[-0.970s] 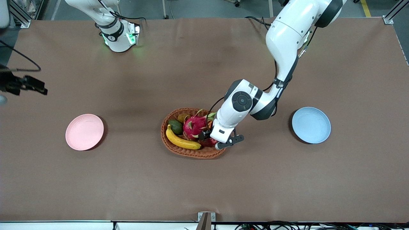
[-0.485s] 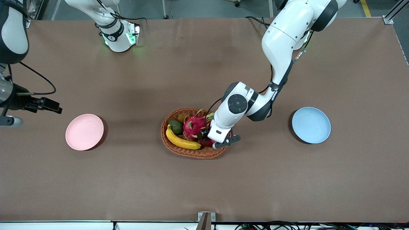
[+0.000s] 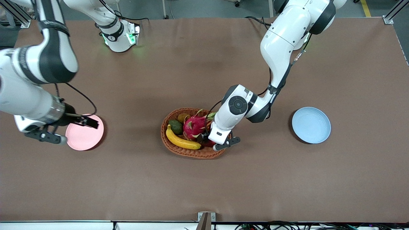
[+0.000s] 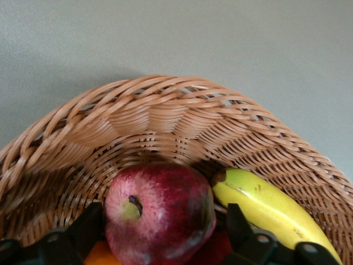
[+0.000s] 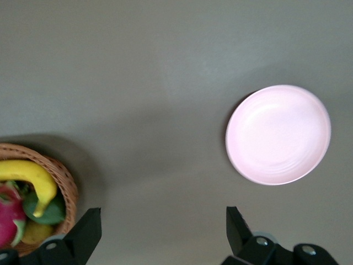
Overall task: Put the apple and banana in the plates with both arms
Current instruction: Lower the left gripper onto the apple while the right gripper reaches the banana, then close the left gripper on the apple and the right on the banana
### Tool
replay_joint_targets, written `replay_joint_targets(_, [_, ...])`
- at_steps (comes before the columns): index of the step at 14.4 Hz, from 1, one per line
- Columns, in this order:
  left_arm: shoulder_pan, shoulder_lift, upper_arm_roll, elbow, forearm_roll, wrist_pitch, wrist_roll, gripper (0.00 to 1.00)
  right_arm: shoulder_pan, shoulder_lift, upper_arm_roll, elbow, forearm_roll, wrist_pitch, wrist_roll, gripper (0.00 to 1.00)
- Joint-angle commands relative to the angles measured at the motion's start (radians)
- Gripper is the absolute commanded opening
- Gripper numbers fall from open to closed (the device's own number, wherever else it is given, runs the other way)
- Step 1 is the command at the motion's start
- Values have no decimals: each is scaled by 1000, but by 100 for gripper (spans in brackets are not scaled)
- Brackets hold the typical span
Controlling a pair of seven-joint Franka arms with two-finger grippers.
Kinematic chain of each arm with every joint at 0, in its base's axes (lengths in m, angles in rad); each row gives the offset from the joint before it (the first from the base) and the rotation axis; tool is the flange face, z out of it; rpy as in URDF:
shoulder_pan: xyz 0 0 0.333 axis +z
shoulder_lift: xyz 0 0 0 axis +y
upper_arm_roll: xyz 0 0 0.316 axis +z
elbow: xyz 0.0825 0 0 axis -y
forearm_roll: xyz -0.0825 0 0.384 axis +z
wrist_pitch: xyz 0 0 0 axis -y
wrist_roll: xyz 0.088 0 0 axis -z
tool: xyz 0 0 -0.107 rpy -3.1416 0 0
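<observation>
Where the brown table [image 3: 204,185] ends at the robots' bases, a strip of grey floor and some metal framing show in the front view. That view hides most of the apple [image 4: 160,212] under the left gripper [image 3: 208,140]; the left wrist view shows it plainly, dark red and stem up, between the spread jaws, which stand at either side of it without visibly pressing it. The right wrist view shows the right gripper [image 5: 160,232] with its jaws wide apart and nothing between them; in the front view it hangs over the edge of the pink plate [image 3: 84,132], toward the right arm's end of the table.

The wicker basket [image 3: 191,153], at mid-table, holds the apple against its wall, the banana [image 3: 181,140] just beside it, a pink dragon fruit [image 3: 195,125], a green fruit [image 3: 175,126] and a small orange fruit [image 3: 183,117]. The blue plate [image 3: 311,125] lies bare toward the left arm's end, well apart from the basket.
</observation>
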Motion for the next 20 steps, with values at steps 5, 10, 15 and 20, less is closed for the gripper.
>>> replay_joint_targets(5, [-24,21,15,24,-15,6,-50,43,158,78,-6,-119,34,248,377,100])
replay_joint_targets(10, [-20,-25,16,26,-12,-43,-53,39,229,172,-4,-145,114,363,405,100])
replay_joint_targets(15, [-7,-126,45,23,-7,-167,-48,39,293,230,-6,-144,147,426,406,80])
replay_joint_targets(20, [90,-275,61,-17,3,-364,10,39,326,247,-6,-141,147,469,446,65])
